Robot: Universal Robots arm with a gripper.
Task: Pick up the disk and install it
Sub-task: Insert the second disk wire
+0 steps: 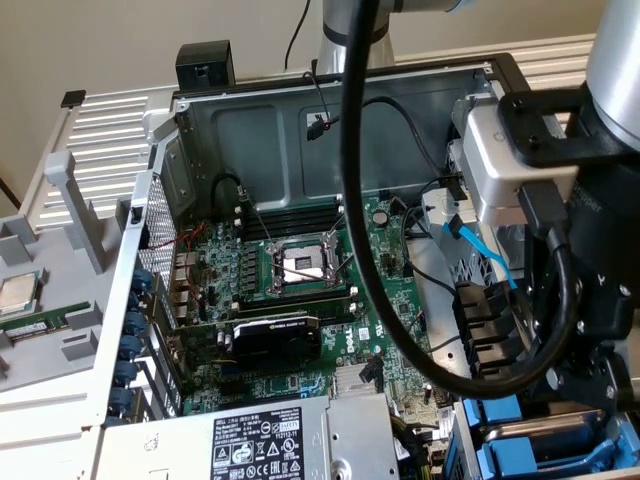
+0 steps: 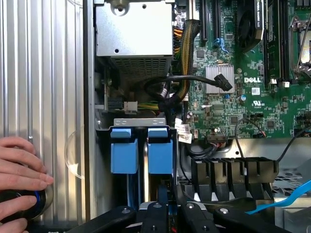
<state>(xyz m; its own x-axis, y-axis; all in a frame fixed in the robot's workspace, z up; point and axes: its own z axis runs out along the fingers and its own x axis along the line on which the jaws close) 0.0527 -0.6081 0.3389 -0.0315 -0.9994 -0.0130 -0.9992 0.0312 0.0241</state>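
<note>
Down in its bay, the disk (image 2: pixel 160 150) stands on edge — blue front (image 2: pixel 160 156) facing outward.

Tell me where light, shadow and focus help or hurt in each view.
Exterior view: even room light, motherboard clear; the arm and its black cable loom large, dark and soft up close. Wrist view: the blue drive carriers and the motherboard are sharp and well lit, the bay below them falls into shadow, and the gripper is a dark mass near the lens.

Two drive carriers (image 2: pixel 142 150) beside motherboard (image 2: pixel 252 92)
</note>
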